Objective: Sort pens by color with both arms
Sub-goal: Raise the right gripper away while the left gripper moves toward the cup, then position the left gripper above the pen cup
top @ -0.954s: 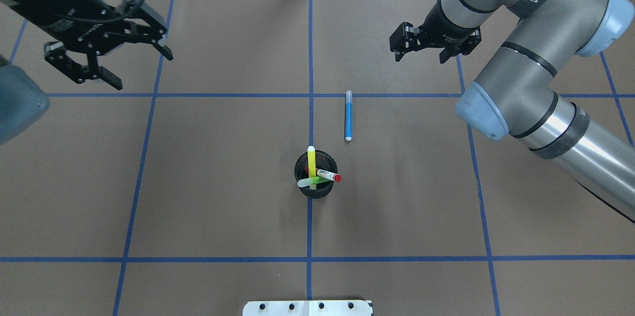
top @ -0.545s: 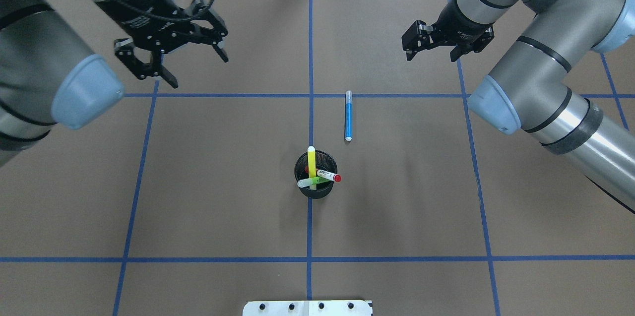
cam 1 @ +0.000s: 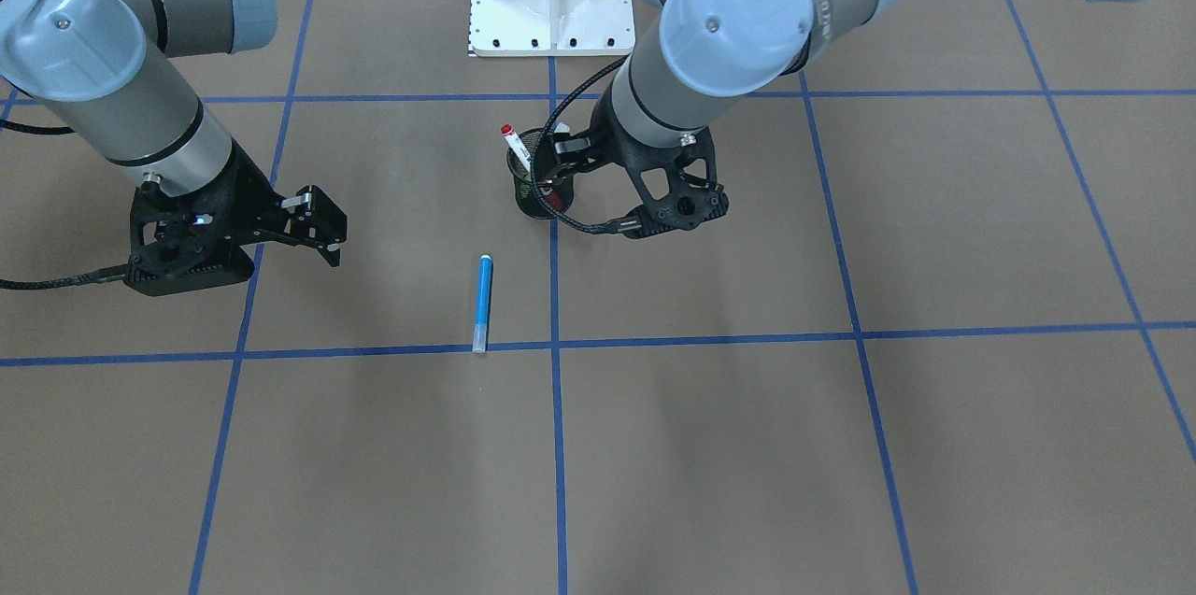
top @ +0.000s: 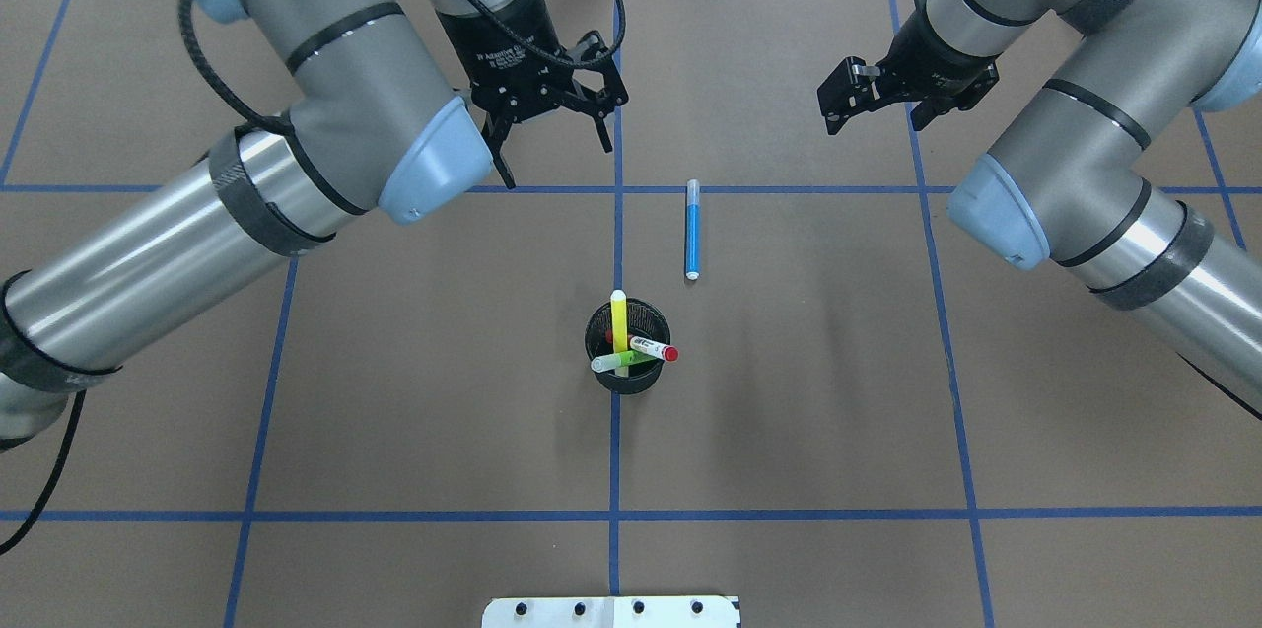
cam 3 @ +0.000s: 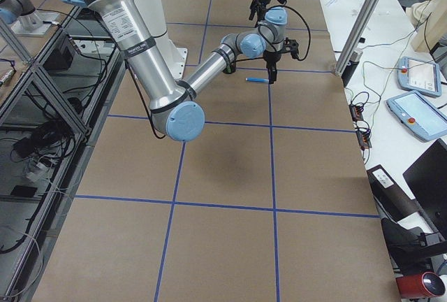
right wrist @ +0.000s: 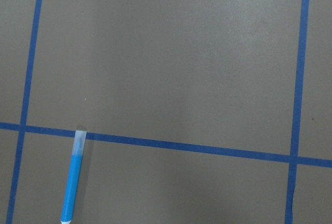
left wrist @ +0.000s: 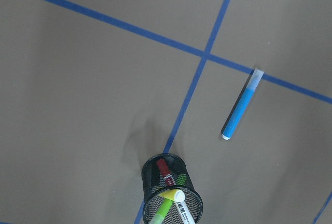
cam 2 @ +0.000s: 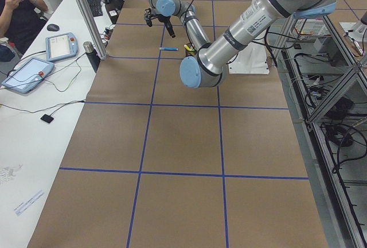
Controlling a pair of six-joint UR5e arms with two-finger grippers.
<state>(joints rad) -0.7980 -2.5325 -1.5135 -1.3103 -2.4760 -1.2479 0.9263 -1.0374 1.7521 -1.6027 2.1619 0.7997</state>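
One slim blue pen point(top: 692, 232) flat near round black mesh cup point(top: 631, 382)

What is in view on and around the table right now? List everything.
Table: one, brown, blue tape grid.
Cup: one, black mesh, upright on the centre line.
Blue pen: one, blue with clear cap, flat on the table, apart from the cup.
Yellow pen: one, yellow, in the cup.
Lime green pen: one, green, in the cup.
Red-capped pen: one, white body, in the cup.
Person: one, dark top, at the side bench.
Left gripper: one, black, open, empty.
Right gripper: one, black, open, empty.
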